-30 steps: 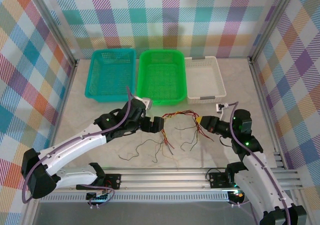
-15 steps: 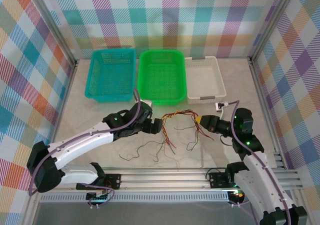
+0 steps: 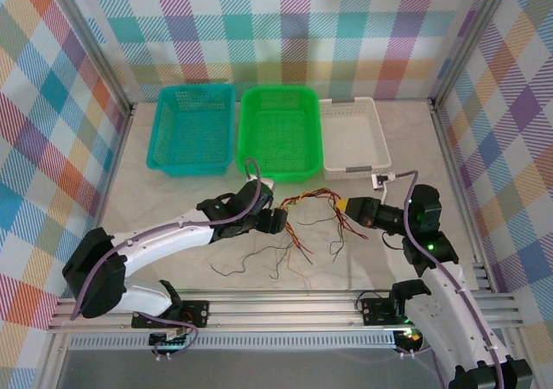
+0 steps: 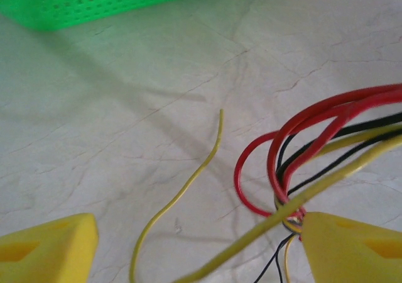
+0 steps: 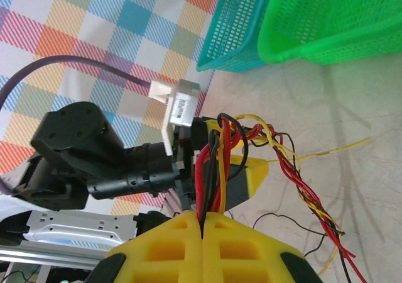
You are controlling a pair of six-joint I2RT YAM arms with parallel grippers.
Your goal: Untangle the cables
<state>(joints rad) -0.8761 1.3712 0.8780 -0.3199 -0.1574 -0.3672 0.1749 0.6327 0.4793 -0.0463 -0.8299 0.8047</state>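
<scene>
Status: barely begun, by my reading. The cables (image 3: 311, 197) lie mid-table, just near of the green basket (image 3: 243, 138). They form one twisted red-yellow-black bundle strung between my two grippers, with loose ends straggling toward the near edge. No wire lies apart from the rest, so all the separating is left.

My right gripper (image 5: 202, 225) is clamped on the bundle's right end, with red, black and yellow strands pinched between the pads. My left gripper (image 4: 198, 248) has its jaws wide apart and grips nothing; strands crowd against one finger (image 4: 352, 245).

Views:
- The top view gives the whole span and the trailing ends, but not how my jaws stand.
- The left wrist shows a red loop (image 4: 251, 182) and a free yellow end (image 4: 213, 138) between the fingers.
- The right wrist shows the pinch and the braid beyond it.
</scene>
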